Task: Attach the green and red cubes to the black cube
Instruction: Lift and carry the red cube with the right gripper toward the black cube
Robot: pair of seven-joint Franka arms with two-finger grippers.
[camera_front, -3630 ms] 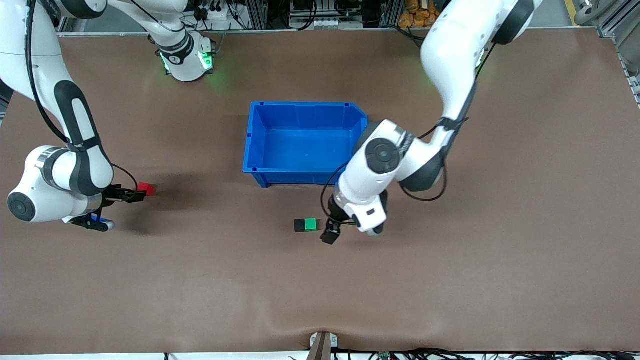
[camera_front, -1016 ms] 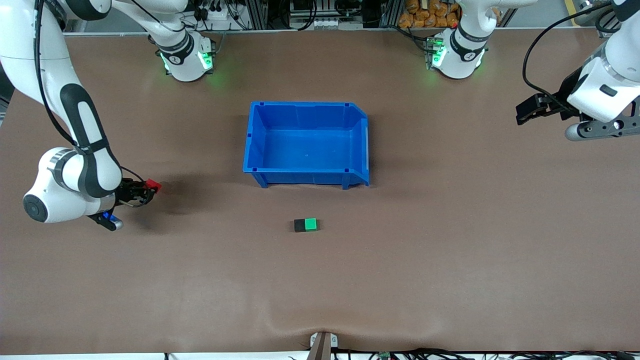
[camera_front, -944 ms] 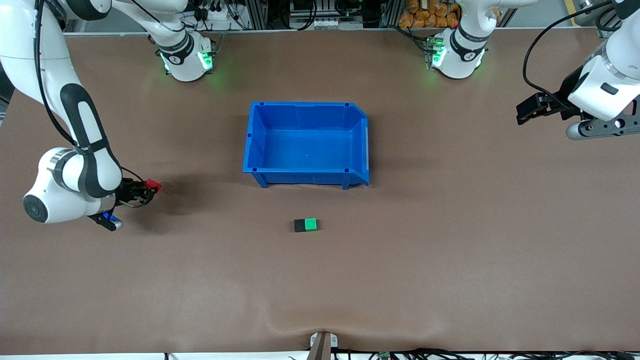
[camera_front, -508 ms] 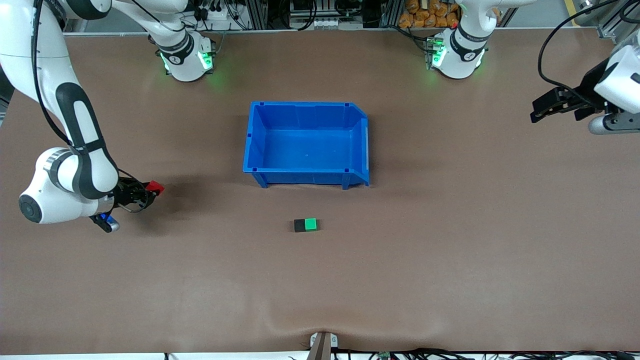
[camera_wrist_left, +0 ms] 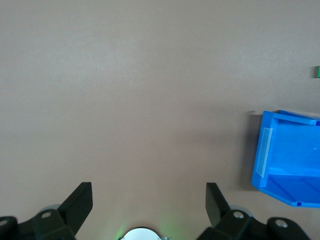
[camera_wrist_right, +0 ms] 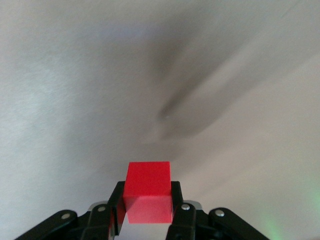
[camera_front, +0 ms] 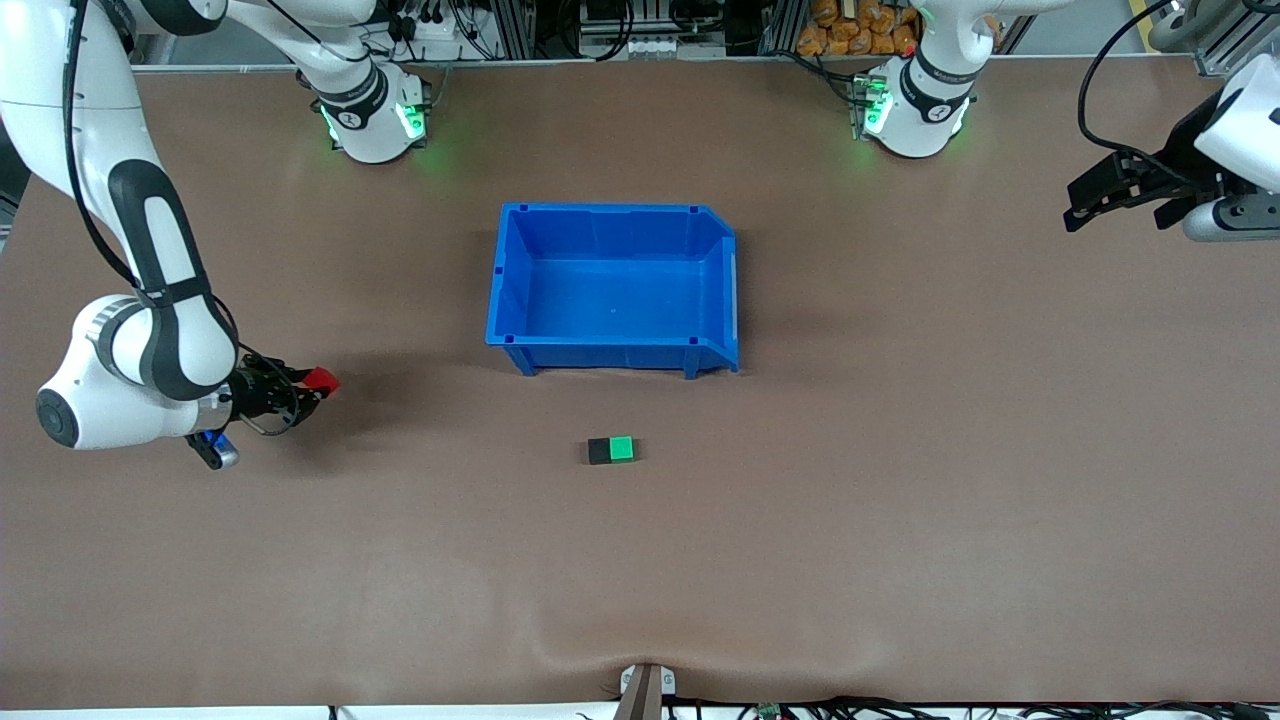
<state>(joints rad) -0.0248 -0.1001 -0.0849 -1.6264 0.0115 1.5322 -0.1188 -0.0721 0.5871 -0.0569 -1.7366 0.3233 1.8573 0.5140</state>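
Your right gripper (camera_wrist_right: 146,210) is pinching the small, stiff, light red cube (camera_front: 321,379) by opposite faces over the table's right-arm end; the left gripper (camera_wrist_left: 148,200) is waiting, spread wide and empty, while the green cube (camera_front: 622,449) is touching the matte black cube (camera_front: 599,451).

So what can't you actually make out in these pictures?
- Whether the green cube is truly attached to the black cube: front view shows them touching, the joint too small to judge.
- Left wrist view: green cube cut off by the picture's edge.
- Red cube's sides: covered by the right gripper's fingers.
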